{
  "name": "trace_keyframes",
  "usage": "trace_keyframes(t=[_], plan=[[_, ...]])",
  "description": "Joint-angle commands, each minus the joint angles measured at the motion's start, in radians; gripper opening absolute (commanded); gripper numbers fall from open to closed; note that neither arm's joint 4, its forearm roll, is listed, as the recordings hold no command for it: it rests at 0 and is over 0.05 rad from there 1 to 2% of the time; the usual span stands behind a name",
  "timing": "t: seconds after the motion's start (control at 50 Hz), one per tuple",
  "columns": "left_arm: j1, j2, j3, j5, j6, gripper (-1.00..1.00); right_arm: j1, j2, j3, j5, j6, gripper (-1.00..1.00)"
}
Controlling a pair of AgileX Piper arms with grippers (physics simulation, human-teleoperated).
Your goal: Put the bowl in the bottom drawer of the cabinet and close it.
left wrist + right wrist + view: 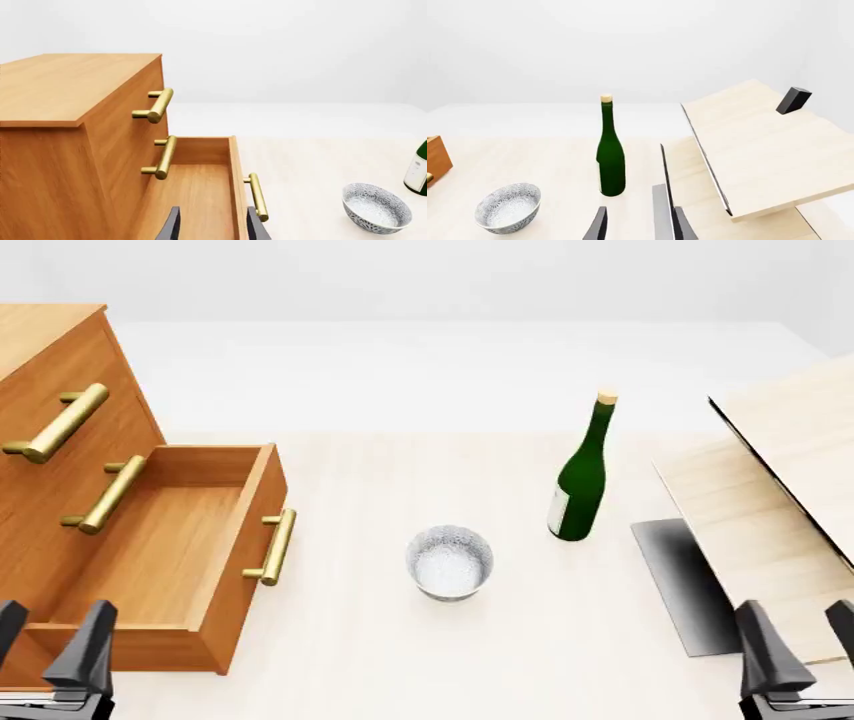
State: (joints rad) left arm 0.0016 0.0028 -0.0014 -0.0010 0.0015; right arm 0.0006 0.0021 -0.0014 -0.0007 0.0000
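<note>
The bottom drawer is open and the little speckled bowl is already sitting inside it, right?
Not quite. The bottom drawer is open, but it holds nothing. The bowl sits on the table, between the drawer and the green bottle. The front view shows this.

The bowl is small, round and deep, white with a grey speckled pattern; it stands upright and empty on the pale table, apart from the cabinet and to the right of the drawer's front. The cabinet is an orange-brown wooden chest with three brass-handled drawers at the table's left. Its bottom drawer is pulled well out, its plain wood inside bare.
</note>
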Motion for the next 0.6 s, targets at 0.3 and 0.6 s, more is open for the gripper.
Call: trace_keyframes(t=[0.3, 0.6], plan=[[-0.020, 0.004, -0.020, 0.040, 0.020, 1.00, 0.001, 0.004, -0.003, -0.001, 0.000, 1.00], [-0.044, 0.013, -0.079, 0.126, 0.011, 1.00, 0.002, 0.004, -0.003, -0.002, -0.001, 1.00]])
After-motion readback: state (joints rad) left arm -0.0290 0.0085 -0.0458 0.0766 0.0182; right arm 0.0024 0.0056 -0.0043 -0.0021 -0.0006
